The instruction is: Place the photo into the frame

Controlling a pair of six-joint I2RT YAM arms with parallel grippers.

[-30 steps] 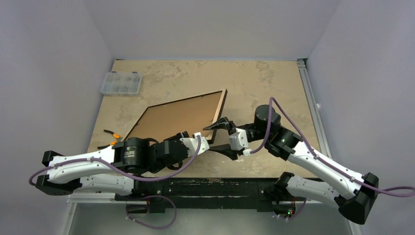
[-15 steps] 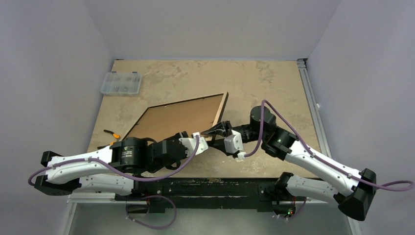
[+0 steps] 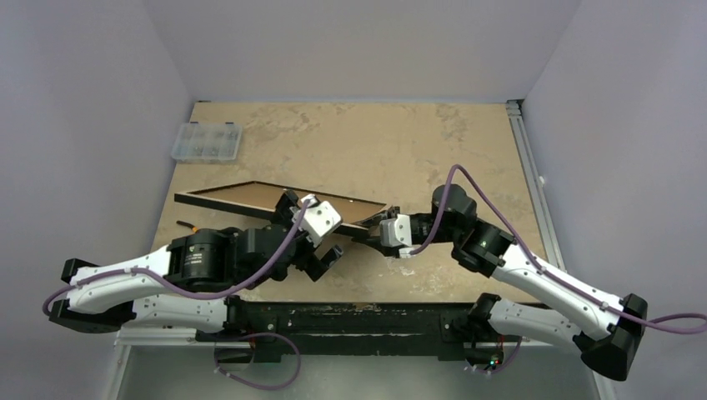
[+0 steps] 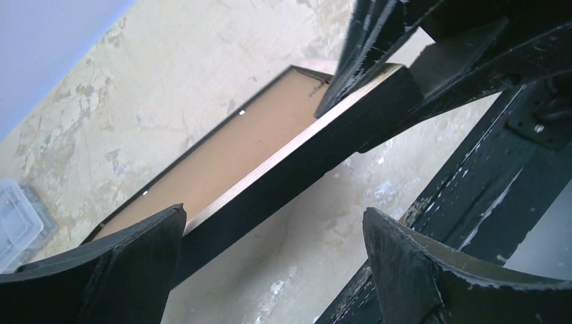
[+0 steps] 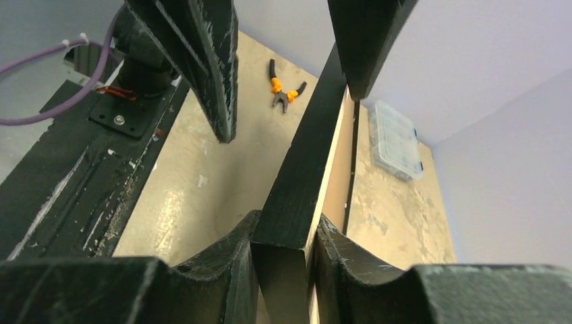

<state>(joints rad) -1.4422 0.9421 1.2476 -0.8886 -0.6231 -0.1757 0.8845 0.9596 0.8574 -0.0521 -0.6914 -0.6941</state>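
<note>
Grip counts: right end effector (image 5: 287,251) alone pinches an edge of the large black-fronted, tan-backed rectangular frame (image 3: 242,193), left end effector (image 4: 270,217) spread wide; move slowly, avoiding twist.

Your left arm (image 3: 125,279) and right arm (image 3: 550,279) had white shells on the long links and round black housings at the joints. A purple cable (image 3: 671,327) ran in loops along each of them. A white block (image 3: 321,221) sat at each wrist. The fingers (image 4: 101,270) were black, curved and scuffed with pale scratches. Your black base rail (image 3: 350,321) was scratched too, with a silver screw (image 5: 119,120) in its plate.
</note>
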